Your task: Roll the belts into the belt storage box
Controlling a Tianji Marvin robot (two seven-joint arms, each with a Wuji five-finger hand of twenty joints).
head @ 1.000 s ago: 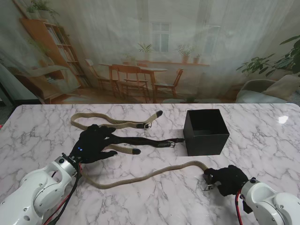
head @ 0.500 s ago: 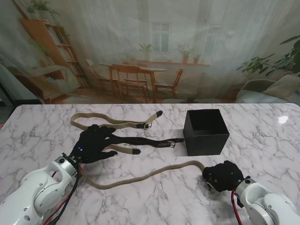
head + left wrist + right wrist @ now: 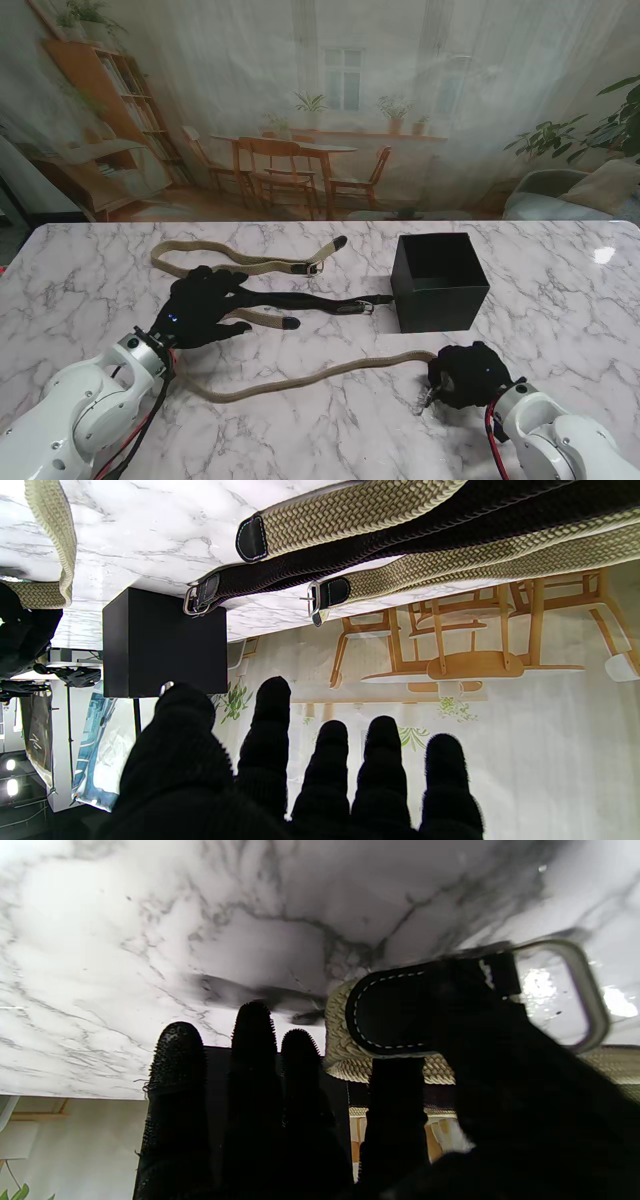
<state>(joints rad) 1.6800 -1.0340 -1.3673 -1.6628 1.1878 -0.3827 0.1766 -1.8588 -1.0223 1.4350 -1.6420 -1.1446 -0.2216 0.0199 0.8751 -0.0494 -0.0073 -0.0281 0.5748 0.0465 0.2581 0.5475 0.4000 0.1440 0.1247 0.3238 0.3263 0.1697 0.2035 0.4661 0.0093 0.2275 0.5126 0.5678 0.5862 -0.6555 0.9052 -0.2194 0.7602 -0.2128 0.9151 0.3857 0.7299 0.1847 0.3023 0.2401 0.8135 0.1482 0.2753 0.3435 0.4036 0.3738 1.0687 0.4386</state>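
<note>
A tan braided belt (image 3: 300, 378) curves across the near middle of the table. My right hand (image 3: 467, 374) is shut on its buckle end, folding it over; the wrist view shows the black leather tab (image 3: 400, 1015) and metal buckle (image 3: 575, 990) pinched by the thumb. The black storage box (image 3: 438, 281) stands open just beyond that hand. My left hand (image 3: 203, 308) hovers, fingers spread, above a black belt (image 3: 310, 300) and beside a second tan belt (image 3: 230, 266). The left wrist view shows the belt ends (image 3: 320, 592) and the box (image 3: 165, 642).
The marble table (image 3: 560, 300) runs wide to the right of the box. A backdrop printed with a room scene hangs behind the far edge.
My right hand has shifted left and slightly farther from me, curling the tan belt's buckle end over. The belt's right part now lies straighter. The left hand has stayed put.
</note>
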